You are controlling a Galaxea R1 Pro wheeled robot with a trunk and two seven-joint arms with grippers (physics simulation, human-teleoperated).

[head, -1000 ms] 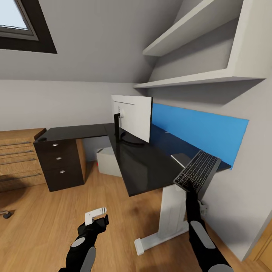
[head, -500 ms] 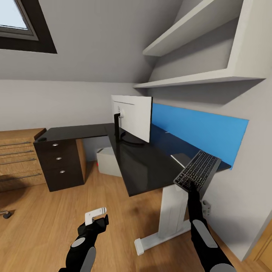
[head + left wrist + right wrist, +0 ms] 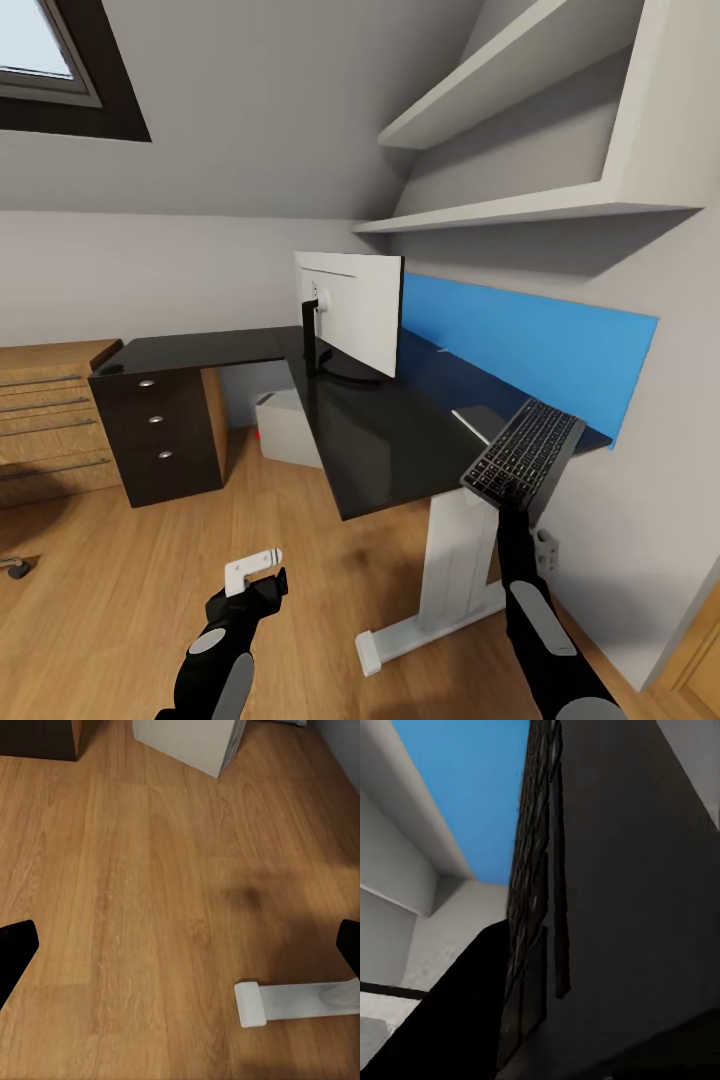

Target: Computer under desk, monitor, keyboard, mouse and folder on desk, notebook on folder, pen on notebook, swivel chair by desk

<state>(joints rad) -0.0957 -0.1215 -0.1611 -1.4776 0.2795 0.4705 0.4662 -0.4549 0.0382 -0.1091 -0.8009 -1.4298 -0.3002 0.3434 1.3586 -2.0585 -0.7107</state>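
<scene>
right gripper (image 3: 507, 497) grasping slim black keyboard (image 3: 524, 452) | left gripper (image 3: 262, 577) released | glossy black desk (image 3: 370, 425)

Right pincer (image 3: 512, 497) raised and clamped; left pincer (image 3: 262, 580) low, spread.

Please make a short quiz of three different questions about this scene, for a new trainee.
1. True or false: the keyboard lies flat on the desk.
2. What does the right gripper hold? A) mouse B) keyboard C) folder
3. Fill in: the monitor stands on the ____.

Key: 1 false, it is held tilted in the air, at the desk's edge. 2 B. 3 desk.
</scene>
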